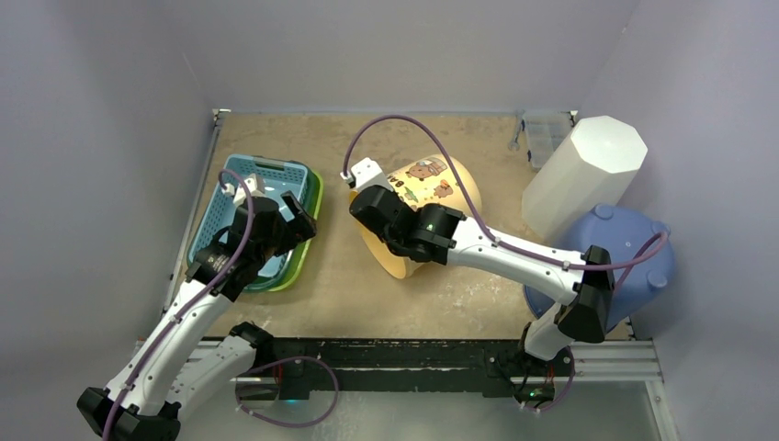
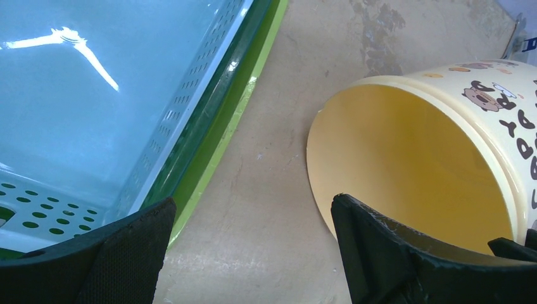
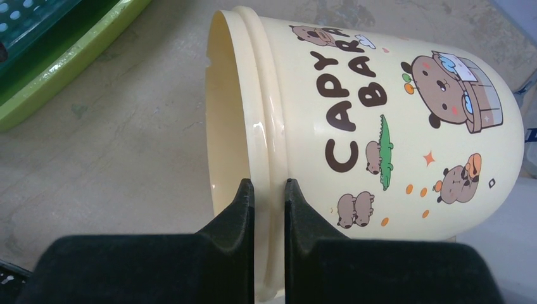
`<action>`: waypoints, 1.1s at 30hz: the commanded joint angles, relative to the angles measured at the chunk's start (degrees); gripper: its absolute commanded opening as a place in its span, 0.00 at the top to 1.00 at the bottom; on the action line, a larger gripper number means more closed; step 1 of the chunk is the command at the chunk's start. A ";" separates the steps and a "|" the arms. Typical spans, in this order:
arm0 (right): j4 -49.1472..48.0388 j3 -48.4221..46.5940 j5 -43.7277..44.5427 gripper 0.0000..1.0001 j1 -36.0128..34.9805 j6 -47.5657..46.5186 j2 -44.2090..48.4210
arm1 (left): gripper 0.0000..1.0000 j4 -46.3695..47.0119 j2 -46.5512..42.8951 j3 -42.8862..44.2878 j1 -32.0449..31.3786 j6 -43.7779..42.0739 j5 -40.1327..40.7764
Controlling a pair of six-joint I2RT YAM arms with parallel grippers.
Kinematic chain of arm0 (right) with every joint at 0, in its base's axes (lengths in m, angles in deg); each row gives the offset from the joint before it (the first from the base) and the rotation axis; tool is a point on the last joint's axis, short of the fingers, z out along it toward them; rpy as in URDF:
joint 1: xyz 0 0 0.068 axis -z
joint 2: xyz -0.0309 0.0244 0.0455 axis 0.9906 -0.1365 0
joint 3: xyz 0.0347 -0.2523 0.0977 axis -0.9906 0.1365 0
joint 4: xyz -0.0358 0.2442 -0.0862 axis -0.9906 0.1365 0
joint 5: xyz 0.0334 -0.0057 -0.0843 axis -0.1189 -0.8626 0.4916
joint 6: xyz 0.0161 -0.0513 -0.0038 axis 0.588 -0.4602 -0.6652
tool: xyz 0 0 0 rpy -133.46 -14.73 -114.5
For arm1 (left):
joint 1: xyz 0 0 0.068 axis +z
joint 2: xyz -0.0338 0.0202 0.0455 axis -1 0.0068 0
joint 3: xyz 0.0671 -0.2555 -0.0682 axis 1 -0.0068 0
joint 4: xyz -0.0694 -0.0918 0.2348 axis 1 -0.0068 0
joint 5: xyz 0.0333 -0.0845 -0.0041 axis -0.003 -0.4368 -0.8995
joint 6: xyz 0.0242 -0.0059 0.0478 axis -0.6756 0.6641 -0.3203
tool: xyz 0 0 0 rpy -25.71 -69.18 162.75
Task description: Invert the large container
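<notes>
Currently in play: cream container [image 3: 380,120], capybara cartoons and bold brown lettering on its side, tipped over around the middle of the table [image 1: 303,138].
Mouth: turned toward the left arm's side of the table and the basket there; the rounded base points off toward the far right (so neither upright nor upside down at this instant).
Right gripper [image 3: 269,209]: clamped on the cream container at its rim, and it's a neat pinch, one finger inside the mouth, the other outside against the raised lip band, just the wall between them.
Contact with table: in the top view the low edge of the rim looks down at the surface, but whether it actually rests there I cannot tell.
Left gripper [image 2: 250,253]: jaws spread wide, nothing between them, hovering over the strip of bare table between basket and container mouth.
Left wrist view: a slanting look straight into the smooth yellow interior.
Teal basket [image 1: 262,175]: perforated walls, nested in a green tray [image 1: 310,243] at the left of the table, apart from the container.
White octagonal bin [image 1: 588,165]: far right, just beside a blue tub [image 1: 638,243] at the table's right edge.
Clear box [image 1: 542,133]: tucked in the far right corner, next to the white bin.
</notes>
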 commanded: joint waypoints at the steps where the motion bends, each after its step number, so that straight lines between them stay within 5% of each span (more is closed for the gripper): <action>1: 2.96 2.59 -12.76 1.00 0.04 3.91 -2.60 | 0.08 2.06 0.12 0.95 -0.10 0.59 -0.34; 20: 9.57 0.60 -1.17 1.00 -8.72 7.73 -7.79 | 0.07 -4.93 2.10 2.90 -0.01 5.41 7.38; 33: 3.95 4.81 -3.43 1.00 -8.92 8.76 -2.42 | 0.07 14.20 -0.76 -0.55 -0.01 11.50 -12.93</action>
